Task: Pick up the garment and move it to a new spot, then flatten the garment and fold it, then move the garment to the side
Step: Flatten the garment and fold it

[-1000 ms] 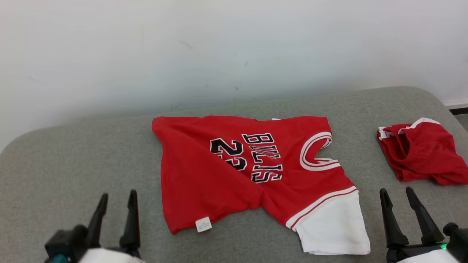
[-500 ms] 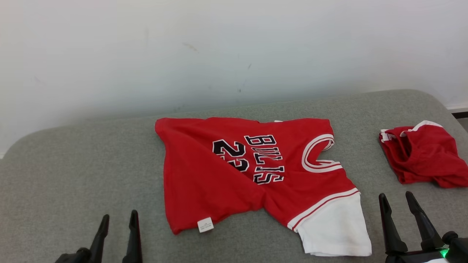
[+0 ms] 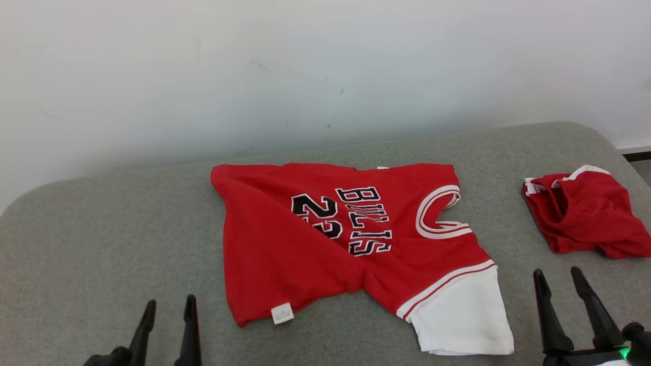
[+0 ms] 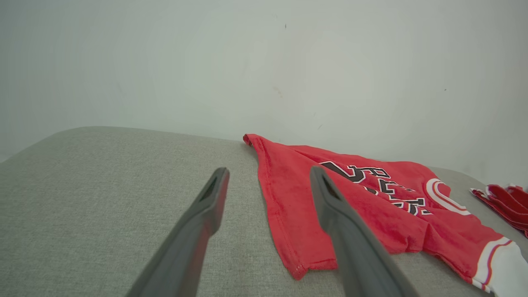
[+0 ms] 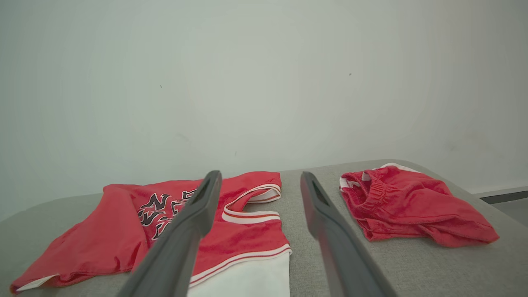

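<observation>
- Jersey [image 3: 285, 254] sits mid-worktop [image 3: 101, 244], red, print side up. Its collar points right and its hem left, with the white sleeve [image 3: 463, 315] spilling to the near right. It hasn't been lifted, so I'd call this the very start of the task.
- Left jaws, near left, stand wide apart and empty, tips just short of the hem corner with the label [image 3: 282, 313].
- Right jaws, near right, are equally wide and empty, just right of the sleeve.
- Shorts [image 3: 585, 218] lie crumpled at the right, well apart from the jersey but close ahead of the right jaws.
- Trouble one: if the right jaws drift a touch right, it's the shorts that get picked. They're the same red, so it's an easy mix-up.
- Trouble two: the cloth lies thin and flat on the worktop's soft grey surface. The tips could skate over it, or nip the surface along with it.
- Trouble three: a crease runs across the near half. A pinch there may catch one layer only, and the jersey would hang twisted.
- Trouble four: lifting by one corner alone would bunch it up and make the flattening harder.
- Containers: none in play. Jersey and shorts both lie loose, straight on the worktop.
</observation>
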